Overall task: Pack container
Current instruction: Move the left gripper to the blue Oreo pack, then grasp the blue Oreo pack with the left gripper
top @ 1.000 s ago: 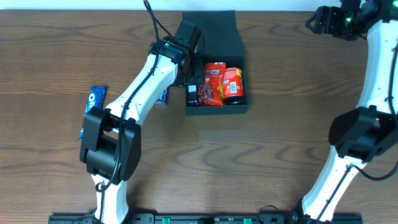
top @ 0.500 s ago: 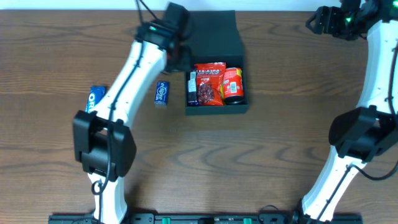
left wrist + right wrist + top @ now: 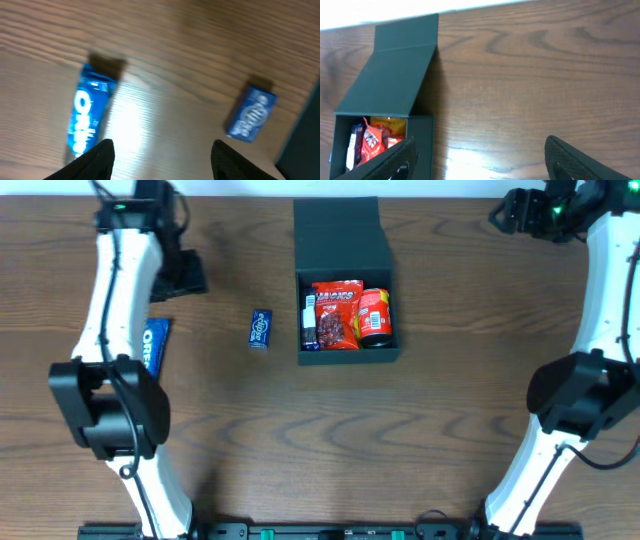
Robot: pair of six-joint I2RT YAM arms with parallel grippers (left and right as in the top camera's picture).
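1. Near the back left corner of the worktop (image 3: 440,440), seen from overhead, the left tool (image 3: 186,276) hangs with nothing visible in it.
   - The container (image 3: 340,230) sits at mid-back with its flap lid thrown toward the back edge and snacks inside.
   - The Oreo packet (image 3: 157,340) lies just frontward of that tool, partly under the arm, its long axis running roughly back to front.
   - The small blue packet (image 3: 260,328) lies between the tool and the container's left wall, with a similar lie.
   - The right tool (image 3: 508,210) is at the back right corner, well apart from both packets, so the left arm looks the nearer for either pick.
2. Left wrist view, blurred: the jaws stand apart and empty. The Oreo packet (image 3: 85,115) lies ahead of one finger, the small blue packet (image 3: 251,112) ahead of the other, near the container's dark edge (image 3: 305,140).
3. Right wrist view: the right tool (image 3: 480,167) is spread wide and empty. The open container (image 3: 385,75) lies off to its left.
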